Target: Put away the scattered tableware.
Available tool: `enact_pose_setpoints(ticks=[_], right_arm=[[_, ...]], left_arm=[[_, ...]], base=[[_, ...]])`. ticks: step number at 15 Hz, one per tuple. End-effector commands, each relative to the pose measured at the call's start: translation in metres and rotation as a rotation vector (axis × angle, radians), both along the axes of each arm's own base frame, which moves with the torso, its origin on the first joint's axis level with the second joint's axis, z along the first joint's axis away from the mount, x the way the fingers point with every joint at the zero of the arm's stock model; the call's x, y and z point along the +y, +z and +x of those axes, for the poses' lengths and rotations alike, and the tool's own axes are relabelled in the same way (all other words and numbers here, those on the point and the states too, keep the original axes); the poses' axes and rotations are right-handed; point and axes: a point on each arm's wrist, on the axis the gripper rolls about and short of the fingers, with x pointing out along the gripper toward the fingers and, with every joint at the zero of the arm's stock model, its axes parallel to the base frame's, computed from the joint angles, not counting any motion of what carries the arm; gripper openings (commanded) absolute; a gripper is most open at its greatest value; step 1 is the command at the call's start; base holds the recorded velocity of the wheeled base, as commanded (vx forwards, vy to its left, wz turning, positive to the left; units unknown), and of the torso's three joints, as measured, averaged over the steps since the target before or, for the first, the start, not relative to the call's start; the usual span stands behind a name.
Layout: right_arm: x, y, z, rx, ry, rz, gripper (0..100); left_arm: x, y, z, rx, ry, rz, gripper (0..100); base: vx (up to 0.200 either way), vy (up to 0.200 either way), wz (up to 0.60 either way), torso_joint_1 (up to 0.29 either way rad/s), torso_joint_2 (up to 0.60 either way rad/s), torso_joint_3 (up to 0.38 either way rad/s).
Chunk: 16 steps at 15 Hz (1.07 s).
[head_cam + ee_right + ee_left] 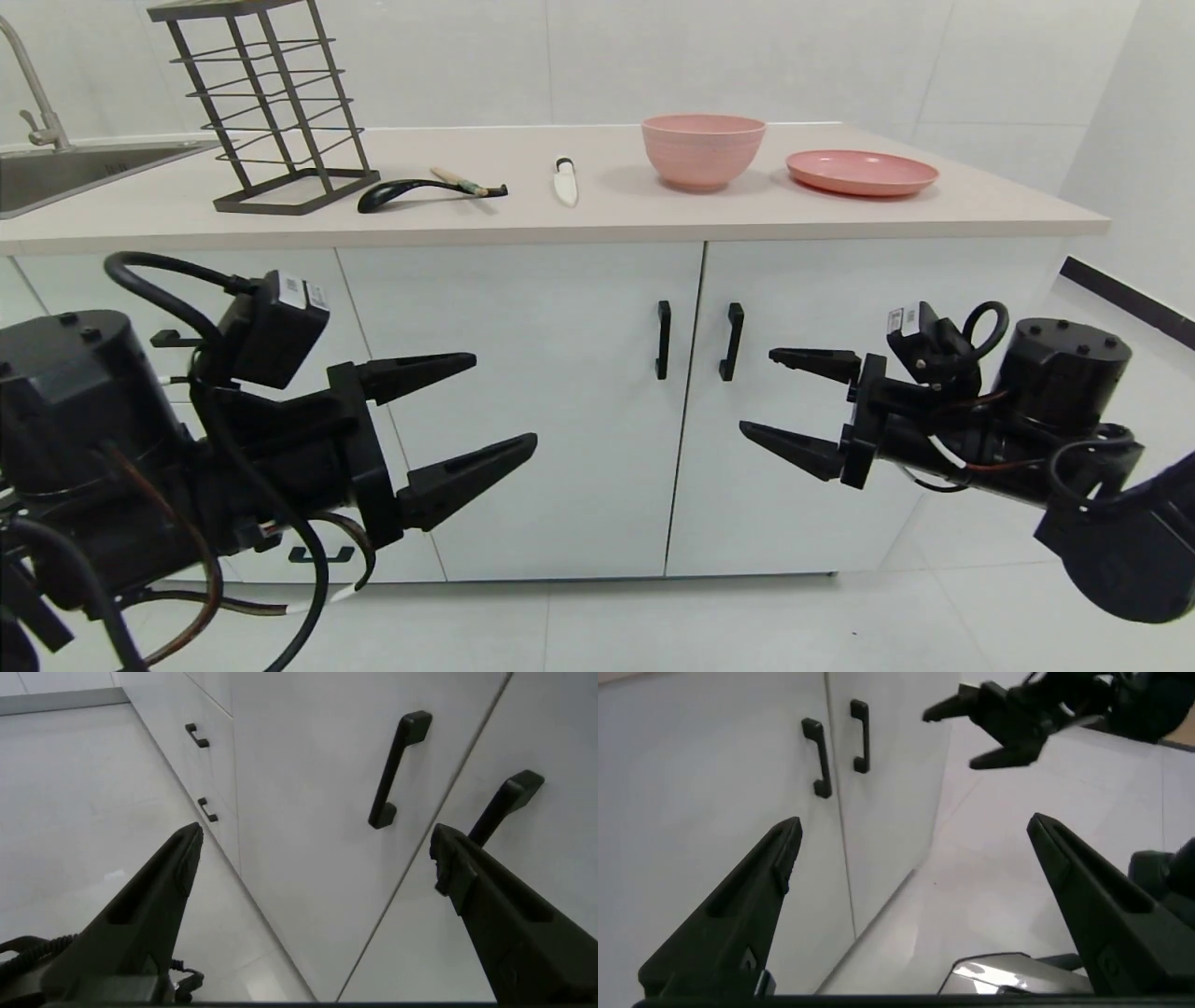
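Left pincer (502, 399) and right pincer (758, 392) wide open, gripping nothing. Spoon (425, 191), knife (565, 180), bowl (703, 149), plate (862, 172) on surface (597, 219), well above and beyond both; bowl's inside hidden. Rack (271, 103) stands above left pincer.

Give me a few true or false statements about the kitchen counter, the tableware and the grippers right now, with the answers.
1. The pink bowl stands on the counter beside the pink plate. True.
2. The left gripper holds the black spoon. False: it is open and empty, below counter level; the spoon lies on the counter.
3. Both cabinet doors are shut. True.
4. The knife lies in the sink. False: it lies on the counter, between the spoon and the bowl.
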Motion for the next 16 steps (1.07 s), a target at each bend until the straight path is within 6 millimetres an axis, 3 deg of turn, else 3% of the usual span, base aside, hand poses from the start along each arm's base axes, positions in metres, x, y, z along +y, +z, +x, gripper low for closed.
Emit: enact_pose_setpoints(ticks=[1, 5, 10, 16], right_arm=[[-0.001, -0.014, 0.017, 0.029, -0.017, -0.007, 100], [-0.008, -0.031, 0.045, 0.036, -0.034, -0.003, 100], [-0.012, -0.039, 0.072, 0.015, -0.002, 0.02, 100], [-0.003, -0.048, 0.098, -0.034, 0.07, 0.037, 100]], left_arm=[[-0.009, -0.008, 0.006, -0.042, -0.027, 0.063, 100], [-0.035, -0.015, 0.009, -0.102, -0.195, 0.116, 100], [-0.071, -0.013, 0.027, -0.122, -0.315, 0.093, 100], [-0.092, -0.026, 0.044, -0.095, -0.361, 0.102, 100]], base=[[0.0, 0.0, 0.0, 0.0, 0.0, 0.0], [0.0, 0.0, 0.0, 0.0, 0.0, 0.0], [0.0, 0.0, 0.0, 0.0, 0.0, 0.0], [0.0, 0.0, 0.0, 0.0, 0.0, 0.0]])
